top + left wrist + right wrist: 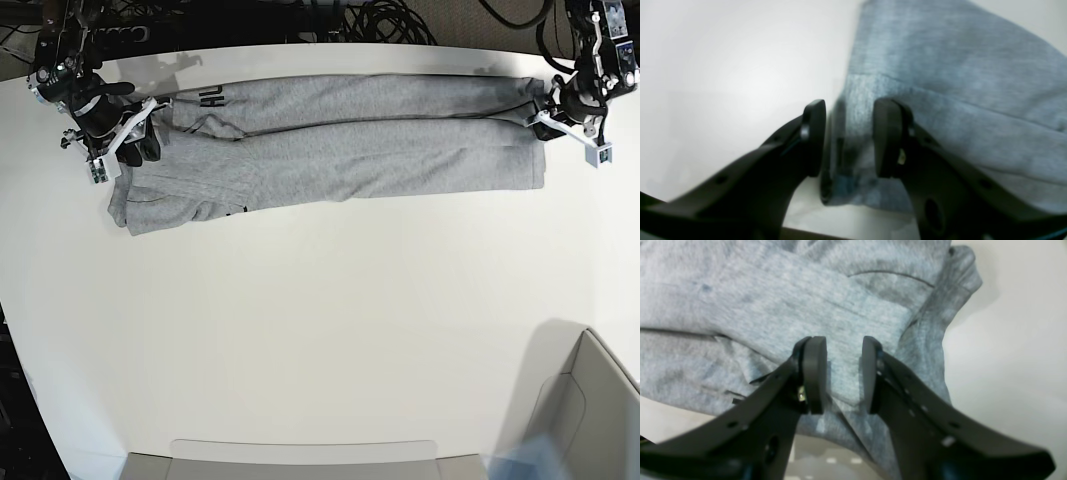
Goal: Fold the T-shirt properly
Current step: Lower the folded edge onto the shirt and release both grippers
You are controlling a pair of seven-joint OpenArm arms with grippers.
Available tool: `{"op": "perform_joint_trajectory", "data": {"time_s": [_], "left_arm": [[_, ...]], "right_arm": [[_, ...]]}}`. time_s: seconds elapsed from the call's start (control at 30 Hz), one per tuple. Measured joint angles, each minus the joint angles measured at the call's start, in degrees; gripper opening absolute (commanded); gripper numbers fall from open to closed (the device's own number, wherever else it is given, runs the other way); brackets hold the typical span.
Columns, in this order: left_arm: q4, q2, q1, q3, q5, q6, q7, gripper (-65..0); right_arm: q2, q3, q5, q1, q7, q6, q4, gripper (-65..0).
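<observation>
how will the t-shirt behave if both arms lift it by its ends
The T-shirt is probably floppy: it lies creased and folded into a long band on the table, so its middle would likely sag. It looks light for its size. The fabric bunches between the right gripper's fingers, so it should pinch easily.

A light heather-grey shirt (pixel 340 140) is seen upper frame, with bits of black lettering shown at its left end. Black grippers (pixel 848 138) (pixel 843 373), white table (pixel 320 330).
</observation>
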Motion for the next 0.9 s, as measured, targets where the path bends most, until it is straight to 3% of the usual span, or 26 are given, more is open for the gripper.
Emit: {"op": "perform_joint_trajectory", "data": {"time_s": [0.17,0.47,0.57,0.67,0.77,0.9], "left_arm": [[-2.58,-2.75,-0.70,8.44,-0.55,-0.52,-3.06,-40.8],[-13.44,-3.30,-5.11,8.41,-3.02,-2.29,-7.04,-40.8],[-13.70,-3.28,-4.76,7.98,-1.81,-7.89,-8.00,-42.0],[-14.23,-3.76,-4.81,7.54,-3.85,-14.97,-4.90,-52.0],[-14.45,-3.10,-4.81,4.74,-5.57,-17.09,-1.53,-65.0],[-16.63,-2.62,-7.63,1.14,-7.21,-18.21,1.36,-65.0]], "right_arm": [[1.05,-0.02,-0.22,0.28,-0.50,0.00,-2.43,-47.3],[1.38,-0.02,-0.07,0.68,-0.13,0.00,-2.75,-47.3],[1.33,-0.02,-0.04,0.72,-0.13,0.02,-2.75,-47.3],[1.27,-0.02,-0.11,0.68,-0.15,0.00,-2.73,-47.3],[1.20,-0.02,-0.07,0.70,-0.11,0.02,-2.73,-47.3],[1.20,0.02,-0.07,0.68,-0.13,0.00,-2.73,-47.3]]}}
